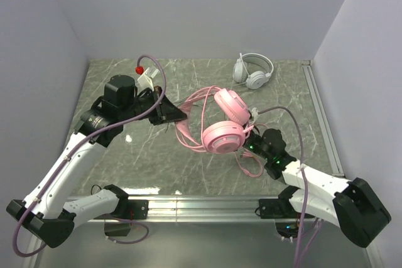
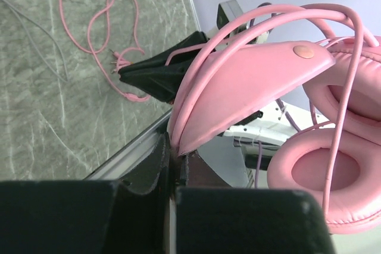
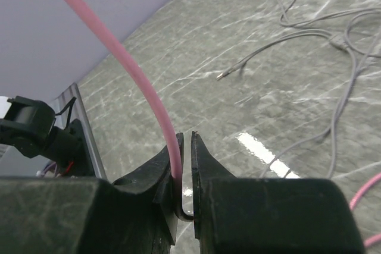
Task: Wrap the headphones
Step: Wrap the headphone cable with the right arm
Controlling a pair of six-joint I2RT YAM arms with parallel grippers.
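Your left gripper [image 2: 174, 159] has its fingers pressed tight on the headband of the pink headset [image 1: 223, 135], holding it off the middle of the tabletop [image 1: 295, 98]. Your right gripper [image 3: 186, 141] has its fingers almost together around the pink cable [image 3: 137, 72], and that hold looks light. If you pull hard, the cable could slide out of the slit and the loop would go slack.

The headband is caught only at its edge, so a sideways tug from the right arm could twist it loose. The spare cable lies in loose coils near the middle of the tabletop. Drag it fast and it may knot, or snag the thin grey cable [image 3: 339, 105] lying nearby. The white headset [image 1: 253, 70] sits untouched near the far right corner.
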